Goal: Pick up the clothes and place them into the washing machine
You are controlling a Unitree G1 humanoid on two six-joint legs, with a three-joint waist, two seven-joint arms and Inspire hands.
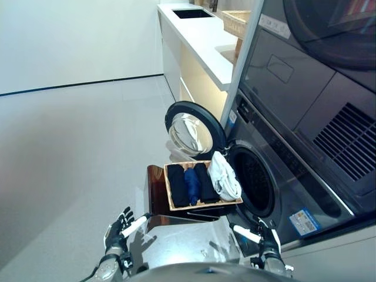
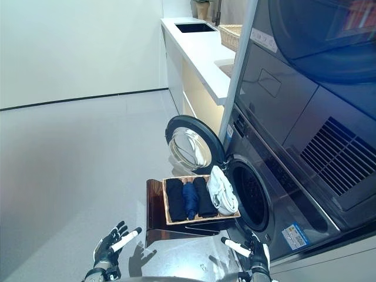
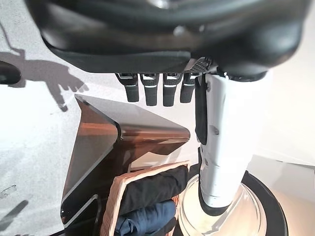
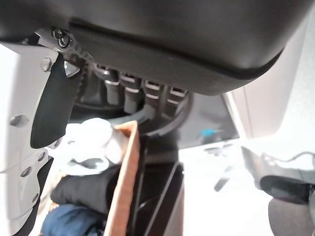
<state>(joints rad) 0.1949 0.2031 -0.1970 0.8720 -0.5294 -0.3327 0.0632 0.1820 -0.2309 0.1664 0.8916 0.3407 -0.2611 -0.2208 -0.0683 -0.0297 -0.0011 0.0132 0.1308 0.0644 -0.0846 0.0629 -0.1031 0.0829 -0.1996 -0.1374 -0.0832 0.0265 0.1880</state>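
Both hands, left hand (image 1: 119, 230) and right hand (image 1: 267, 238), hang open and empty (lower frame), short of the basket (image 1: 174, 206) with folded clothes (image 1: 192, 184) beside the open washing machine (image 1: 256, 183).

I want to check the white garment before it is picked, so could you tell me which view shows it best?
The left eye view: the white garment lies whole at the basket's drum-side end. The right eye view shows the same. The right wrist view catches part; the left wrist view, none.

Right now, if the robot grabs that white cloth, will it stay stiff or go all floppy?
Probably floppy: the white cloth lies bunched in soft folds and droops over the basket edge. Likely light too. It may trail and snag when lifted.
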